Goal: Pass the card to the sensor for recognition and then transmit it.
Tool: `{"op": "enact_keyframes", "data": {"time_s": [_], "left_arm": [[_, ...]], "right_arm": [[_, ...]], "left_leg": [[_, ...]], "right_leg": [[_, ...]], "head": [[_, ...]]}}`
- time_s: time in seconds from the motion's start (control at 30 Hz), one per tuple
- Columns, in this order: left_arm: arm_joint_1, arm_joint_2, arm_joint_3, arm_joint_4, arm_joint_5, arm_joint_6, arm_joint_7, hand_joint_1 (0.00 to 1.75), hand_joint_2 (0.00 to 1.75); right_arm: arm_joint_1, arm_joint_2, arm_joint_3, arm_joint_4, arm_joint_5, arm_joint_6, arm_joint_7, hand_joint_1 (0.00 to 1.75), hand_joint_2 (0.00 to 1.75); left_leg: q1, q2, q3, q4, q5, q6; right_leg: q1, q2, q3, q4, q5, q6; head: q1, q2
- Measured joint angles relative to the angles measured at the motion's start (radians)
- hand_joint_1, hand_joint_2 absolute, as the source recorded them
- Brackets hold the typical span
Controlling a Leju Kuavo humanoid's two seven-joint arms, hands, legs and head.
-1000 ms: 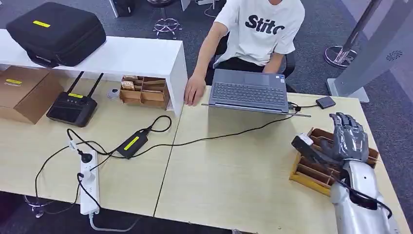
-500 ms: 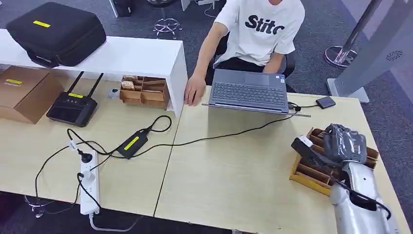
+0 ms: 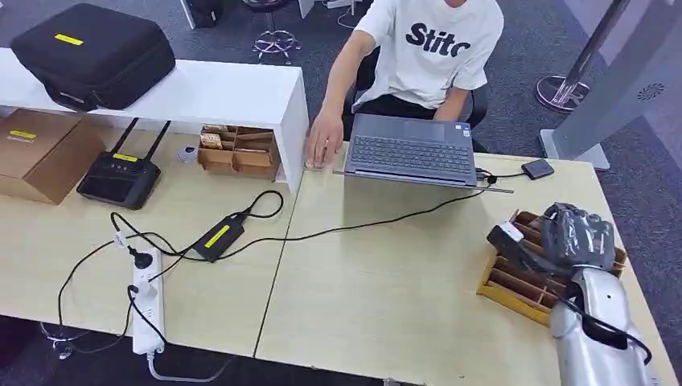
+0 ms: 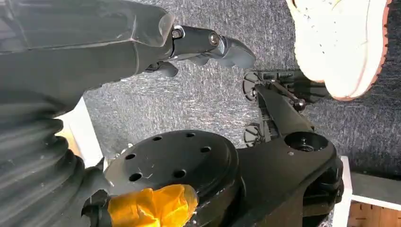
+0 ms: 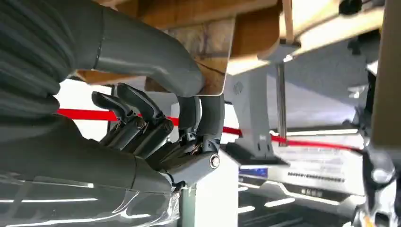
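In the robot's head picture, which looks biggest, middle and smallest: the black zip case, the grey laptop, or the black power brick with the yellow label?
1. Black zip case
2. Grey laptop, almost as big, so that order is unsure
3. Black power brick with yellow label, clearly smallest

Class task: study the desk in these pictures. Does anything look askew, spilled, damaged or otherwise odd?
Nothing is spilled or visibly damaged. The wooden tray under the right hand sits skewed to the desk edge. Black cables trail loosely across the desk from the laptop towards the power strip.
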Motion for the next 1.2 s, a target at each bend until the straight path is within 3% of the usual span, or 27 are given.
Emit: {"op": "enact_keyframes", "data": {"time_s": [0.17,0.43,0.6,0.8,0.97,1.2], "left_arm": [[0.0,0.0,-0.02,0.001,0.019,-0.001,-0.002,0.0,1.75],[-0.003,0.001,-0.049,0.002,0.03,-0.006,-0.001,0.0,1.75],[-0.017,0.005,-0.07,0.002,0.03,-0.011,0.0,0.0,1.75],[-0.021,0.008,-0.092,0.002,0.037,-0.019,0.001,0.0,1.75],[-0.022,0.009,-0.1,0.002,0.045,-0.022,0.008,0.0,1.75],[-0.021,0.01,-0.111,0.002,0.06,-0.024,0.013,0.0,1.75]], "right_arm": [[-0.028,0.005,0.002,-0.166,-0.041,-0.011,0.002,1.75,1.75],[-0.166,0.027,0.083,-0.34,-0.095,0.104,0.04,1.75,1.75],[-0.296,0.072,0.19,-0.292,-0.091,0.167,0.093,1.75,1.75],[-0.444,0.152,0.303,-0.125,-0.07,0.201,0.135,1.75,1.75],[-0.48,0.203,0.372,-0.041,-0.069,0.201,0.138,1.75,1.75],[-0.482,0.228,0.423,0.005,-0.069,0.19,0.132,1.75,1.75]], "left_leg": [[0.0,0.0,0.0,0.0,0.0,0.0],[0.001,0.001,0.0,0.0,0.001,-0.001],[0.001,0.0,0.0,0.0,0.002,-0.001],[0.001,0.0,0.0,0.0,0.003,-0.003],[0.002,0.0,0.0,0.0,0.003,-0.003],[0.002,0.0,0.0,0.0,0.003,-0.003]], "right_leg": [[0.0,0.0,0.0,0.0,0.0,0.0],[0.001,0.001,0.0,0.001,0.0,0.0],[0.001,0.001,0.0,0.002,0.001,-0.001],[0.001,0.001,-0.001,0.002,0.001,-0.002],[0.002,0.0,-0.001,0.002,0.001,-0.002],[0.002,0.0,-0.001,0.002,0.001,-0.002]], "head": [[0.0,0.0],[0.0,0.0],[0.0,0.0],[0.0,0.0],[0.0,0.0],[0.0,0.0]]}}
